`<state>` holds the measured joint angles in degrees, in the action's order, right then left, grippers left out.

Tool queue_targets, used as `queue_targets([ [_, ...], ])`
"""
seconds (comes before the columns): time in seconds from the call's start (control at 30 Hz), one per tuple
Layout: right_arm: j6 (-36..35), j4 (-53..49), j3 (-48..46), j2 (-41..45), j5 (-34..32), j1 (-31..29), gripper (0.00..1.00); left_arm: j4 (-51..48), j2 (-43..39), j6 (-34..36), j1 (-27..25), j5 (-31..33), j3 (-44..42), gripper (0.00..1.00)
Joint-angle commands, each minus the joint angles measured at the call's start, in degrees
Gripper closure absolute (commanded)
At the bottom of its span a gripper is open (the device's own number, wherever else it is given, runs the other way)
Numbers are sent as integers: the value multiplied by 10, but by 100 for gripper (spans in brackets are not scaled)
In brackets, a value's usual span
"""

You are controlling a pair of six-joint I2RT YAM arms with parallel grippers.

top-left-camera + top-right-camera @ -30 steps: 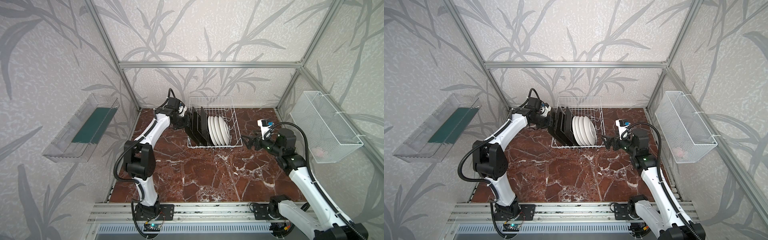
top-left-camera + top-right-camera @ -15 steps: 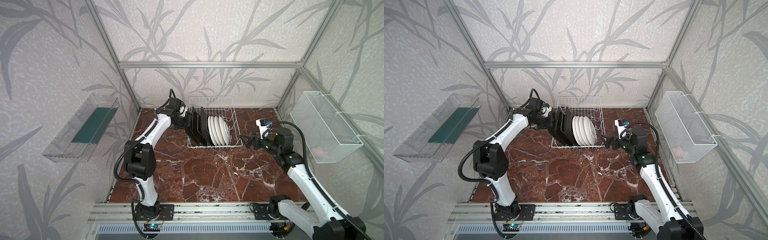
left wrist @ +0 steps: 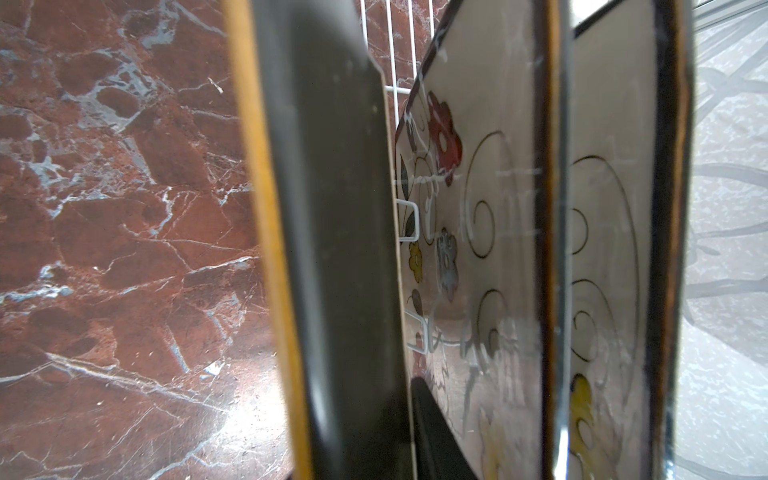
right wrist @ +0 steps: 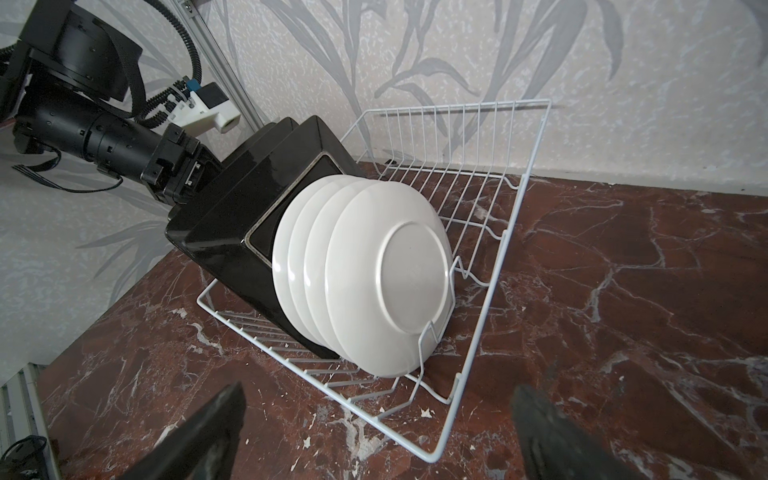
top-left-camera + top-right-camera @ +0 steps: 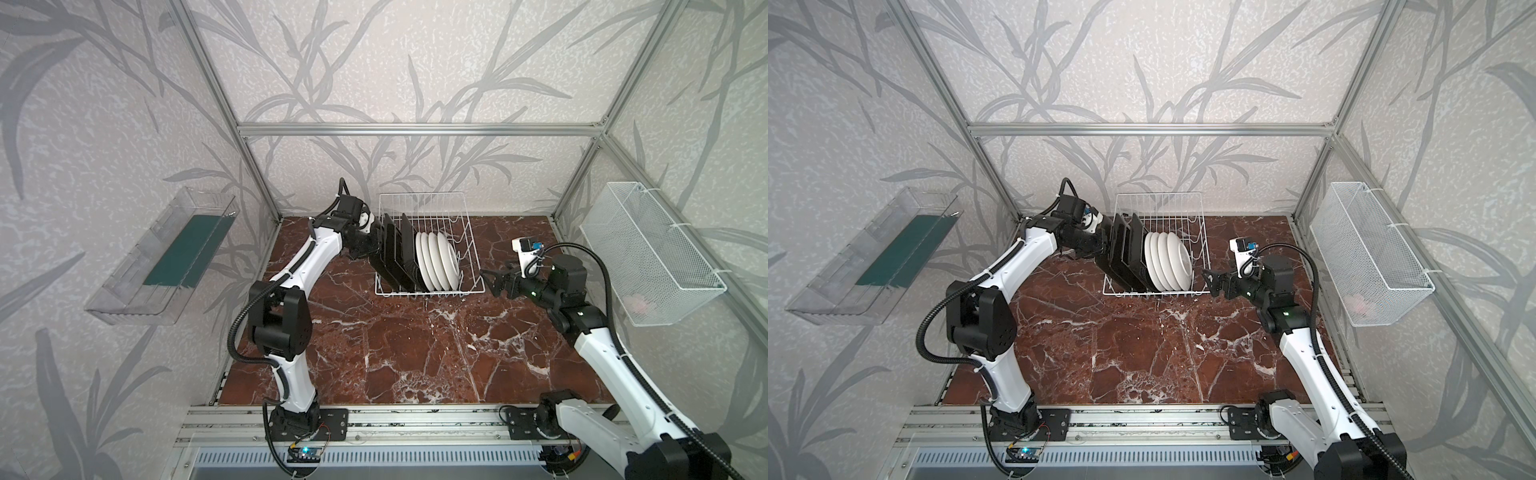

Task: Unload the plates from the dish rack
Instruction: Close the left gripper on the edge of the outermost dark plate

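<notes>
Dish rack at bench back edge holds square plates and round plates on edge; left gripper straddles outermost square plate rim to lift it, pinch unclear; right gripper wide, poised by rack's front right corner

Both top views are bright and sharp under soft, even light from above, with weak shadows on the worktop and frame lines slightly bent toward the edges. In the left wrist view the square plates are very close to the lens and strongly blurred, and the marble shows pale glare. The right wrist view is sharp on the dish rack, but the right end effector is out of focus
</notes>
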<state>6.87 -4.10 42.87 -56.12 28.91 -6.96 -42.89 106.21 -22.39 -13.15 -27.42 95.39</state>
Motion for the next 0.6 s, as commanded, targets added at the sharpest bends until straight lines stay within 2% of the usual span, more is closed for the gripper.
queue_targets([
  [0.0,13,17,3,-2,-10,-3,1,5,5,-12,-1,-11,-9,75],
  [0.17,24,18,9,-4,-12,-3,1,4,9,-14,-1,-13,-1,83],
  [0.3,21,9,10,-3,-15,-3,1,15,5,-15,-2,-25,-9,84],
  [0.5,15,-4,3,11,-16,-3,1,8,1,-18,-2,-9,-6,100],
  [0.57,5,-17,3,18,-21,-3,1,4,-2,-20,-2,-5,-4,100],
])
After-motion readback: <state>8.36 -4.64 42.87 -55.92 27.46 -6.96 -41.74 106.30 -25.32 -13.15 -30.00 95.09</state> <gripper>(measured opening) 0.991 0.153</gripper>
